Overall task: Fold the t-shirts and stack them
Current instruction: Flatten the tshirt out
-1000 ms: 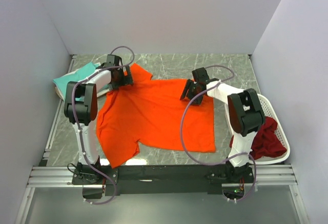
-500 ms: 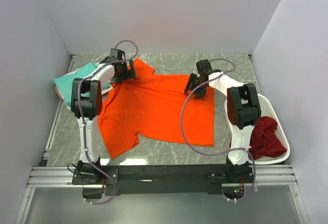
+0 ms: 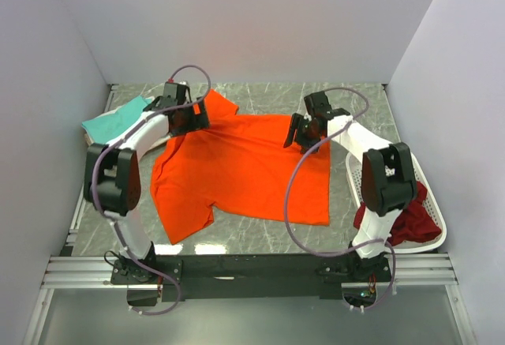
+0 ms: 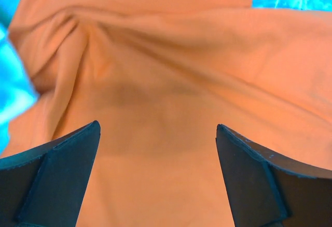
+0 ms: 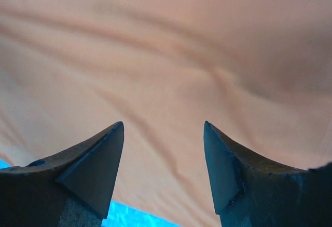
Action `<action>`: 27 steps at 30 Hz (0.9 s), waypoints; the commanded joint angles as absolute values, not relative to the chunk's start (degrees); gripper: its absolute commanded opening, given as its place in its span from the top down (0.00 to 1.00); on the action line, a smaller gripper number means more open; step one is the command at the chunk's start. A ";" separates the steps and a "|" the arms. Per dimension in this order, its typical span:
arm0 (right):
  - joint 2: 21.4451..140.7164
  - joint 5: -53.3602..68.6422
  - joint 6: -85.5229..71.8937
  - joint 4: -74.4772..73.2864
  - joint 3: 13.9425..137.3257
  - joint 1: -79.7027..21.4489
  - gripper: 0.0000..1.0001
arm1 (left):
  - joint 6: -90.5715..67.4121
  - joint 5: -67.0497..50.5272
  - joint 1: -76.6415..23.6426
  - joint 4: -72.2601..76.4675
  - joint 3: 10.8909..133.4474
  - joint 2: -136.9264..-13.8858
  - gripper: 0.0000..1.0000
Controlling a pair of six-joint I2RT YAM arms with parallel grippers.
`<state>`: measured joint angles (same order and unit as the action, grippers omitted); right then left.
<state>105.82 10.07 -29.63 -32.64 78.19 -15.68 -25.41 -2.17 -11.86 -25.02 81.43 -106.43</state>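
Note:
The bright orange t-shirt (image 3: 237,167) lies spread flat on the marble table, and fills the left wrist view (image 4: 166,81) and the right wrist view (image 5: 171,50). My left gripper (image 3: 183,118) is open and empty, just above the shirt's far left shoulder beside the sleeve (image 3: 217,104). My right gripper (image 3: 304,133) is open and empty over the shirt's far right corner. A teal t-shirt (image 3: 114,120) lies at the far left. A dark red t-shirt (image 3: 410,215) sits in the basket. The cream shirt's edges show under the teal t-shirt.
The white perforated basket (image 3: 432,195) stands at the right edge of the table. Grey walls close the table on three sides. The arms' purple cables (image 3: 288,195) hang over the orange shirt.
The orange shirt has slid a little toward the far side and lies flatter. Both grippers moved slightly farther along its far edge, and the left arm's elbow swung left.

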 commanded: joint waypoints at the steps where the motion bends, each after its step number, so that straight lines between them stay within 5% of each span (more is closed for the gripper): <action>1: 100.73 10.19 -29.18 -32.09 73.84 -17.84 0.30 | -28.38 -1.05 -11.60 -23.47 75.69 -101.27 0.01; 10: 97.12 8.71 -30.50 -26.28 61.00 -19.42 0.31 | -29.10 -0.18 -8.00 -19.60 60.21 -94.31 0.01; 27: 100.28 5.89 -32.17 -27.77 55.89 -15.65 0.30 | -28.12 -0.18 -5.80 -18.37 58.45 -94.48 0.00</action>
<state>98.91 9.32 -32.51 -26.37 58.48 -17.32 -28.18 -0.56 -6.07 -20.16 58.85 -95.72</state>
